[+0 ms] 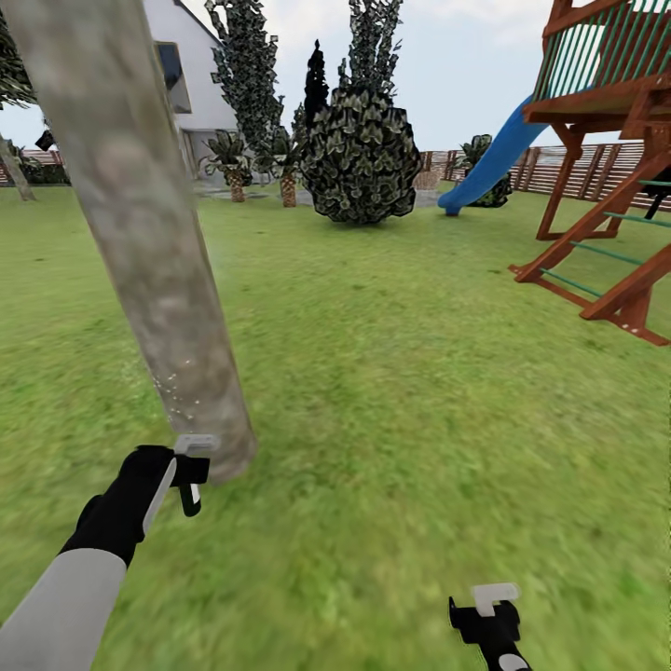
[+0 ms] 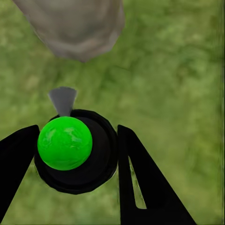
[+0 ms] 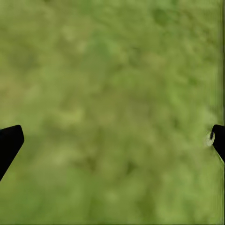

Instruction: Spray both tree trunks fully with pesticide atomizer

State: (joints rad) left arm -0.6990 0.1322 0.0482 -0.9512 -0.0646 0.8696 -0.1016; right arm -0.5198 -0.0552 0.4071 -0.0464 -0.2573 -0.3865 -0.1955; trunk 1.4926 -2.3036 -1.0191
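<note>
Left gripper (image 2: 75,154) clamps the pesticide atomizer (image 2: 77,152) between its fingers, green top up, nozzle aimed at the tree trunk (image 1: 140,224) just ahead. Faint droplets speckle the bark. Right gripper (image 3: 112,140) is spread, empty over lawn (image 1: 419,419). Judged: pickup done, spraying underway, coverage partial.

left end effector (image 1: 189,477): arm extended forward, fingers clamped on sprayer (image 2: 77,152). right end effector (image 1: 491,610): low, fingers spread apart.

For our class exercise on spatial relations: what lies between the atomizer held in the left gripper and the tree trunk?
Nothing solid: in the left wrist view, only lawn shows between the atomizer in the left gripper and the tree trunk.
</note>
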